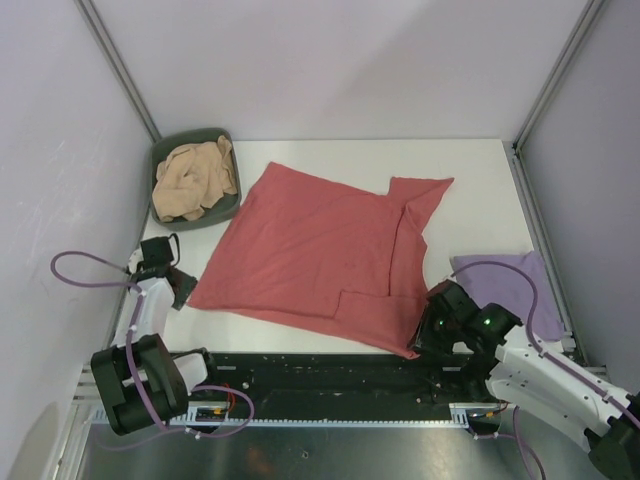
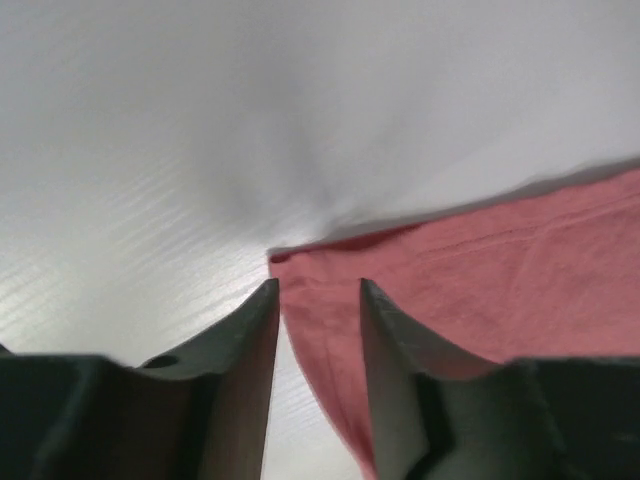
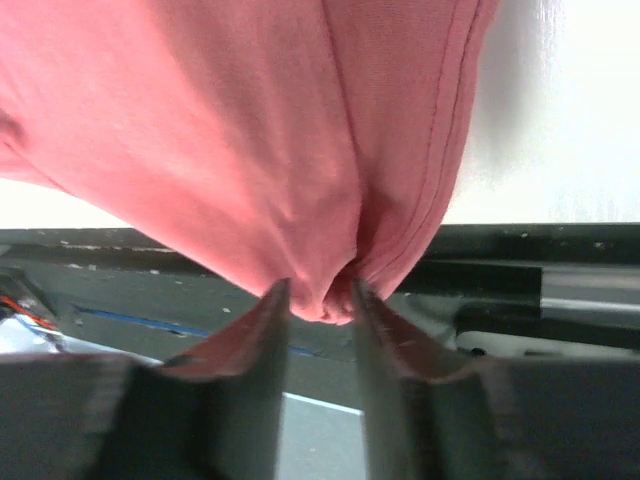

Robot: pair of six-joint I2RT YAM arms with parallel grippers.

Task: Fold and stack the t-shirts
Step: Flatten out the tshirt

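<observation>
The large salmon-red t-shirt (image 1: 320,250) lies spread on the white table, its right side folded inward. My left gripper (image 1: 184,290) is at the shirt's near-left corner. In the left wrist view the gripper (image 2: 318,290) is open, and the corner of the shirt (image 2: 480,270) lies flat between its fingers. My right gripper (image 1: 425,338) is at the near-right corner. In the right wrist view the gripper (image 3: 318,292) is partly open at a puckered bunch of the shirt (image 3: 250,130) hanging over the table's front edge. The lavender t-shirt (image 1: 512,285) lies at the right. The tan-beige t-shirt (image 1: 190,180) is crumpled in the bin.
A dark green oval bin (image 1: 228,140) sits at the back left corner. Grey walls and metal posts enclose the table. A black rail (image 1: 330,375) runs along the near edge. Purple cables (image 1: 75,275) loop beside both arms.
</observation>
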